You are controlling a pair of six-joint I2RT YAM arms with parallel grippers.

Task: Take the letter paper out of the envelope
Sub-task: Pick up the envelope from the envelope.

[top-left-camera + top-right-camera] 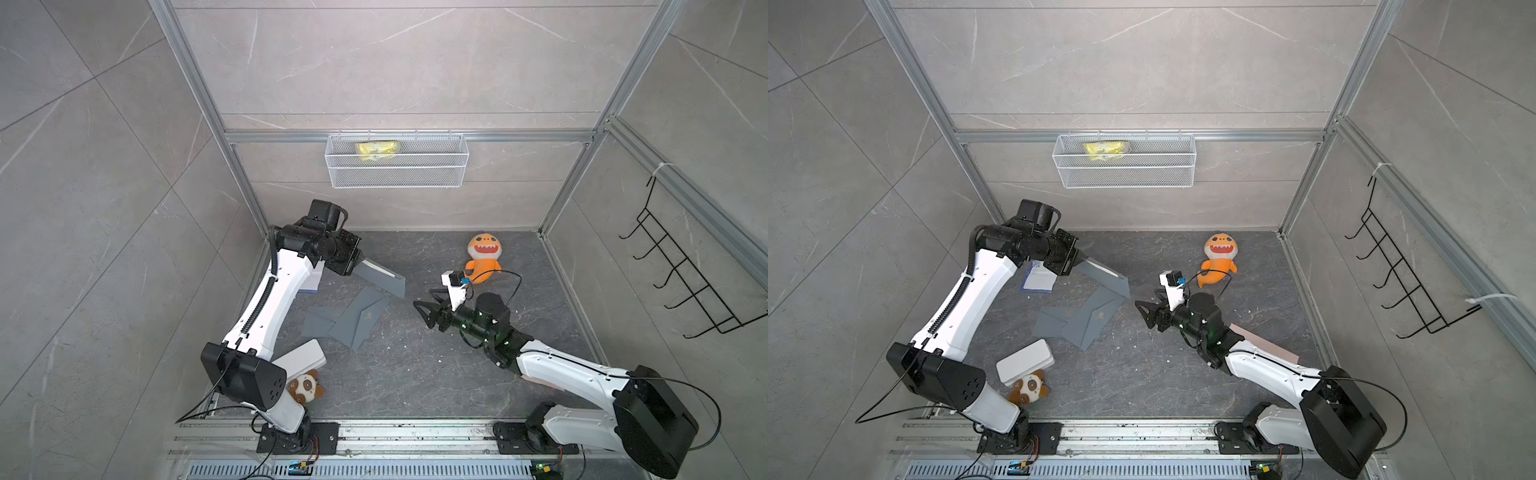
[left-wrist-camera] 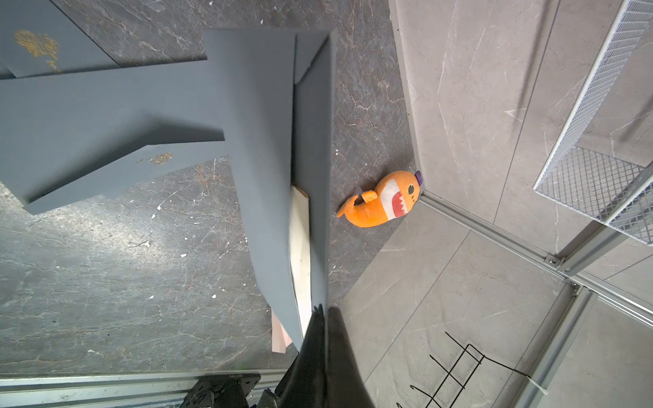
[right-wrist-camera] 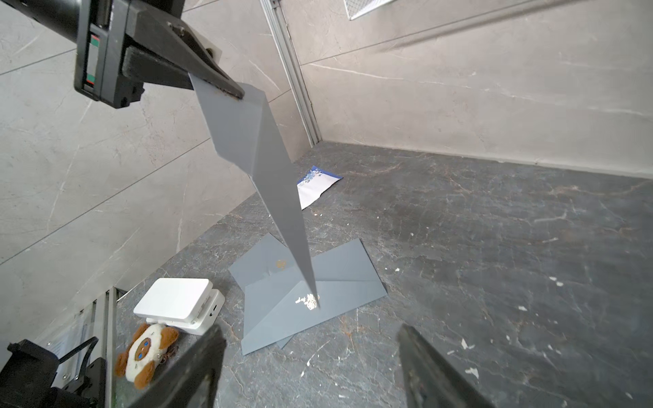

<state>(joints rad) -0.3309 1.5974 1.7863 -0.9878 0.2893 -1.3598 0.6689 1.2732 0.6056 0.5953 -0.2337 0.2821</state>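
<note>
— Where's the letter, then?

— Inside yet. See the cream letter paper (image 2: 300, 247)? Only an edge of it shows in the mouth of the slate-grey paper envelope (image 1: 380, 276), seen from the left wrist's side and from above.

— And the envelope?

— Off the table and tilted, at about eleven o'clock from the middle if the arms' rail is six. The left gripper (image 3: 229, 92) is pinched flat on its upper end. Its low corner hangs over a loose pile of flat grey envelopes (image 1: 353, 320) at nine o'clock. Whether it touches them, I can't tell.

— The other arm?

— The right gripper (image 1: 424, 298) stands at four o'clock from the held envelope, near but apart, jaws spread wide with nothing in them.

— So which step is this?

— Presenting, I'd say: one arm holds the envelope up and the other lines up for the pull. Next it must reach the open mouth, close on the cream edge alone, and draw along the envelope's length against a firm left grip.

— Anything in the way?

— An orange shark plush toy (image 1: 484, 257) at one o'clock and a flat white box (image 1: 301, 357) at eight. Both are well apart.
</note>
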